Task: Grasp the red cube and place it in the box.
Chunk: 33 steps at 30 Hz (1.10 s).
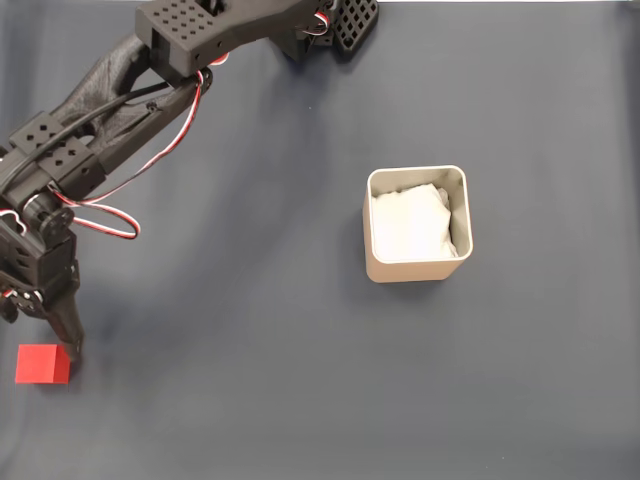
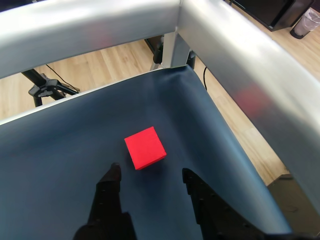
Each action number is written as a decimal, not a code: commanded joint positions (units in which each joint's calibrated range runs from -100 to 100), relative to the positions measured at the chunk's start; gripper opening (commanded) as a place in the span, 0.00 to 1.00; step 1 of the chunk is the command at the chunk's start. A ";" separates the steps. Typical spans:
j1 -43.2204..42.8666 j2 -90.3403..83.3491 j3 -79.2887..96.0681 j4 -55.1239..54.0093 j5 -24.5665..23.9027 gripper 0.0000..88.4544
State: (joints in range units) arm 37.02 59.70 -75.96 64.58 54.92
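The red cube (image 1: 42, 364) lies on the dark mat at the lower left of the fixed view, close to the mat's left edge. My gripper (image 1: 40, 335) hangs just above it there, one black finger (image 1: 72, 338) reaching down beside the cube's right side. In the wrist view the red cube (image 2: 145, 147) sits just beyond the two black fingertips (image 2: 111, 181), and the gripper (image 2: 150, 176) is open with nothing between its fingers. The box (image 1: 416, 225), beige with white padding inside, stands right of centre, far from the arm.
The arm's black links and red-white wires (image 1: 110, 215) cross the upper left of the fixed view. In the wrist view a silver frame rail (image 2: 240, 65) runs past the mat's edge (image 2: 225, 135), with wooden floor (image 2: 100, 65) and a tripod foot (image 2: 47, 87) beyond.
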 commanded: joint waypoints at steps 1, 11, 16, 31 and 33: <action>0.65 -0.03 -3.81 -1.43 0.49 0.37; 0.36 3.00 -4.08 -3.89 -0.05 0.37; 0.29 4.39 -4.08 -6.11 0.24 0.38; -1.06 5.25 -3.62 -11.52 -0.98 0.40; -1.27 5.08 -3.44 -11.44 -1.27 0.40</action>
State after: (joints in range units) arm 36.64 66.38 -76.87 54.02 54.33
